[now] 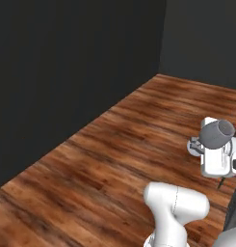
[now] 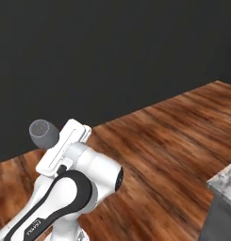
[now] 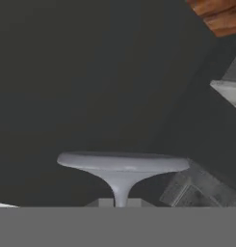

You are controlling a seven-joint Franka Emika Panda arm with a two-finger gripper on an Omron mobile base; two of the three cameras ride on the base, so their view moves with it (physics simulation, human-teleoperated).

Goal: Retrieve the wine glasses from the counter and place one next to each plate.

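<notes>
My gripper [image 1: 206, 143] is shut on the stem of a wine glass [image 1: 217, 133] and holds it tilted in the air above the wooden floor. Its greyish rounded bowl [image 2: 43, 133] sticks out past the white hand at the left of the right base view. In the hand view the glass's round foot [image 3: 122, 163] spreads flat across the middle, and the stem runs down to my gripper [image 3: 121, 203]. The plates are out of view. I cannot tell whether the marble corner [image 2: 225, 181] is the counter.
Dark walls [image 1: 66, 72] rise close behind a brown plank floor [image 1: 119, 144]. A marble-topped corner on a grey body stands at the lower right of the right base view. Pale marble pieces [image 3: 191, 192] show at the hand view's right.
</notes>
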